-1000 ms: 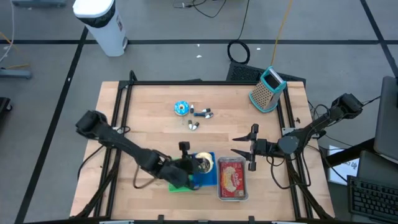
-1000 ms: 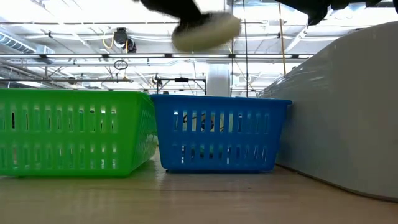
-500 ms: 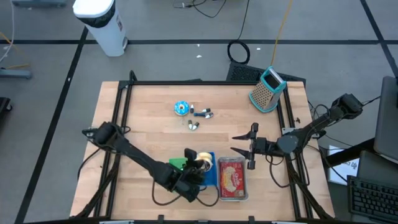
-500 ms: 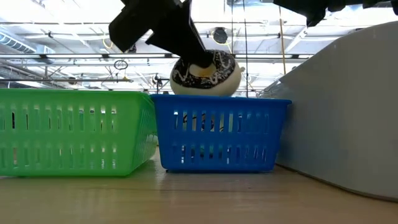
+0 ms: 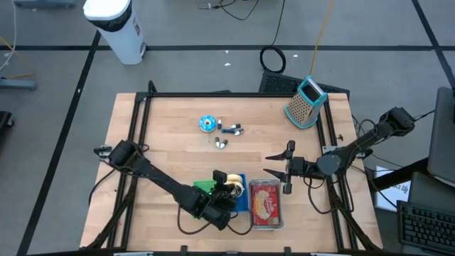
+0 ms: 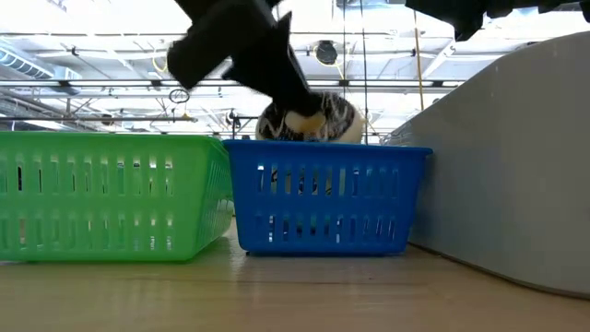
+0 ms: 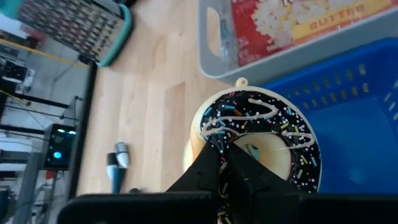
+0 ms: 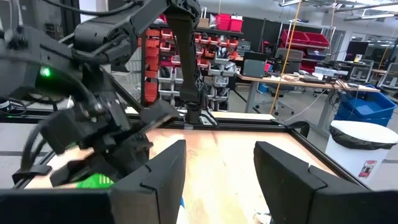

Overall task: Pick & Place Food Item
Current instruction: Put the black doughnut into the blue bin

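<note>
High view: left gripper (image 5: 229,186) positioned over the blue basket (image 5: 237,200), fingers clenched on the rim of the chocolate doughnut (image 5: 232,186). Green basket (image 5: 202,188) touching the blue basket on the side away from the grey popcorn tray (image 5: 265,203), largely hidden under the left arm. Grey popcorn tray just beside the blue basket on the opposite side. Right gripper (image 5: 277,168) parked beyond the tray from the blue basket, fingers spread, nothing between them. Grater (image 5: 306,102) well apart from the blue basket, at the far corner of the table (image 5: 170,121).

Low view: doughnut (image 6: 313,120) held just at the upper rim of the blue basket (image 6: 327,198), partly covered by the dark fingers. Green basket (image 6: 111,194) against the blue basket.

Left wrist view: fingers pinched on the doughnut (image 7: 261,134), sprinkled icing facing the camera, above the blue basket (image 7: 348,106); tray (image 7: 286,31) adjoining.

Right wrist view: own fingers (image 8: 155,177) set apart, empty; left arm seen farther off.
</note>
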You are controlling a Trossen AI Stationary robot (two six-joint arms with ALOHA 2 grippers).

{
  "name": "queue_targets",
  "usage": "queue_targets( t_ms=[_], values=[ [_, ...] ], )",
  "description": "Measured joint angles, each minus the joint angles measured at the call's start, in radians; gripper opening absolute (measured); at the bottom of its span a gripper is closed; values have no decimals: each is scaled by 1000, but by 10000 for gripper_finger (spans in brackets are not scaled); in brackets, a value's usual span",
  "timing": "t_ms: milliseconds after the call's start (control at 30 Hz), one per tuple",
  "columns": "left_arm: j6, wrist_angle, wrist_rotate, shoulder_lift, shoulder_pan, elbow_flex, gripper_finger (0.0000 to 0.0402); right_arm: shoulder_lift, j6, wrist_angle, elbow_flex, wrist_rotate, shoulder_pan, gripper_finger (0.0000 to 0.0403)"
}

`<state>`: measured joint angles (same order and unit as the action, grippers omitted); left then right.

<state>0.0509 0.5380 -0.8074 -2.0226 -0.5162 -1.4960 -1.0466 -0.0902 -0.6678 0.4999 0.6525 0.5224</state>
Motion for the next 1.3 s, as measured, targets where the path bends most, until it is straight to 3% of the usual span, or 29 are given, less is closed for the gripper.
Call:
queue_targets(
  t_ms=[167,367,600,900,1300],
  values=[
    [-9,-15,-9,-20,4,0,23,0,0,0,0,0,0,180],
    [6,-12,-3,-20,10,0,7,0,0,2,0,0,0,180],
    [64,-11,53,-20,25,28,25,0,0,0,0,0,0,180],
    [111,-19,84,-20,33,30,10,0,0,0,0,0,0,180],
    [200,-19,136,-20,73,30,88,0,0,0,0,0,0,180]
  ],
)
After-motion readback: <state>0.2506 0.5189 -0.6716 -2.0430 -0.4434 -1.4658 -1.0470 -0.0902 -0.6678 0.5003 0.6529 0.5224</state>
